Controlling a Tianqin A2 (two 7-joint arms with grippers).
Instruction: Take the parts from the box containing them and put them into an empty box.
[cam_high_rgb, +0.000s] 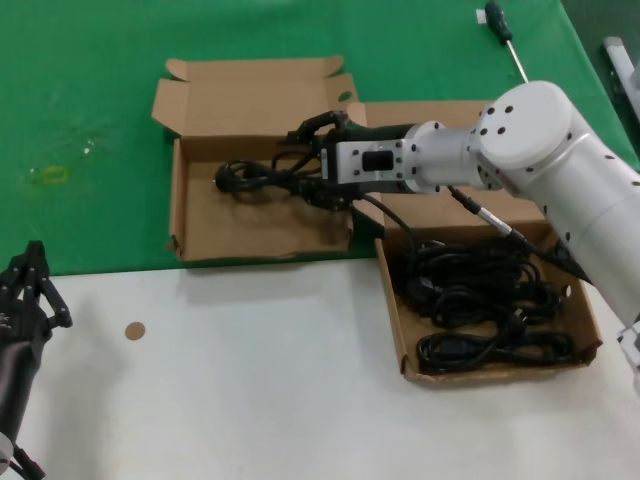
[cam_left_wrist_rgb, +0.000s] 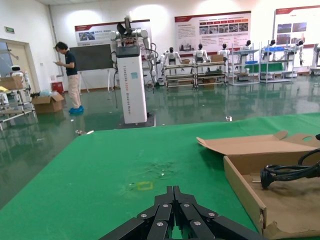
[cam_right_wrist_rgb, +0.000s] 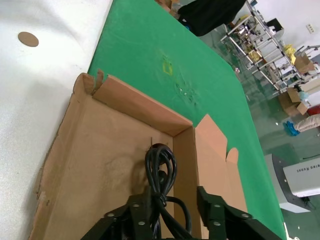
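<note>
The smaller cardboard box (cam_high_rgb: 250, 230) with the ragged front rim lies on the green cloth, lid folded back. One looped black cord (cam_high_rgb: 250, 178) lies in it. My right gripper (cam_high_rgb: 305, 160) reaches over this box from the right, open, with the cord's near end between its spread fingers. The right wrist view shows the cord (cam_right_wrist_rgb: 160, 160) on the box floor (cam_right_wrist_rgb: 95, 160), passing between the fingers of the right gripper (cam_right_wrist_rgb: 172, 200). The larger box (cam_high_rgb: 395, 320) at right holds several cord bundles (cam_high_rgb: 480, 300). My left gripper (cam_high_rgb: 30, 265) is parked shut at the left edge.
A black-handled screwdriver (cam_high_rgb: 497, 20) lies at the back right. A brown disc (cam_high_rgb: 134, 330) sits on the white table. A yellow mark (cam_high_rgb: 52, 175) is on the cloth. The left wrist view shows my left gripper (cam_left_wrist_rgb: 174, 190), the smaller box wall (cam_left_wrist_rgb: 245, 185) and the cord (cam_left_wrist_rgb: 287, 172).
</note>
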